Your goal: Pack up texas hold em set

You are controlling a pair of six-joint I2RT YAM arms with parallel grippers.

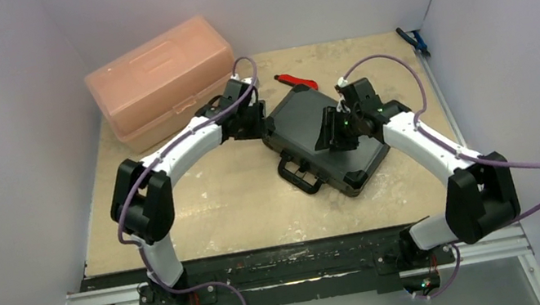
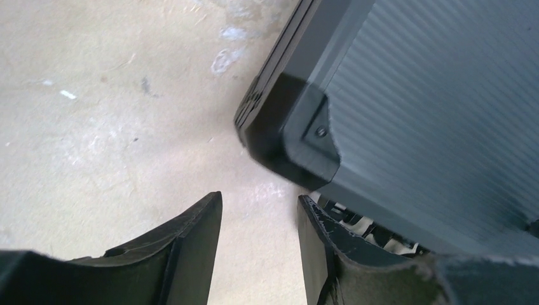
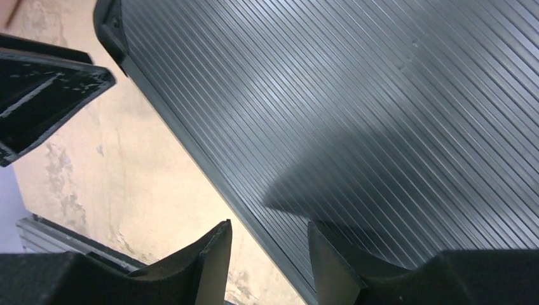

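The texas hold em set's black briefcase (image 1: 302, 124) lies shut and flat mid-table, its ribbed lid (image 3: 356, 108) up and its handle (image 1: 299, 174) toward the arms. My left gripper (image 1: 256, 122) sits low at the case's left corner (image 2: 292, 127). In the left wrist view that gripper (image 2: 260, 197) is open, with only bare table between its fingers and the right finger beside the case's side. My right gripper (image 1: 331, 131) hovers over the lid. In the right wrist view that gripper (image 3: 269, 223) is open and straddles the lid's edge, holding nothing.
A translucent pink box (image 1: 159, 80) stands at the back left, close behind the left arm. A red-handled tool (image 1: 296, 80) lies just behind the case. A blue clamp (image 1: 413, 40) sits in the back right corner. White walls enclose the table (image 1: 217, 203).
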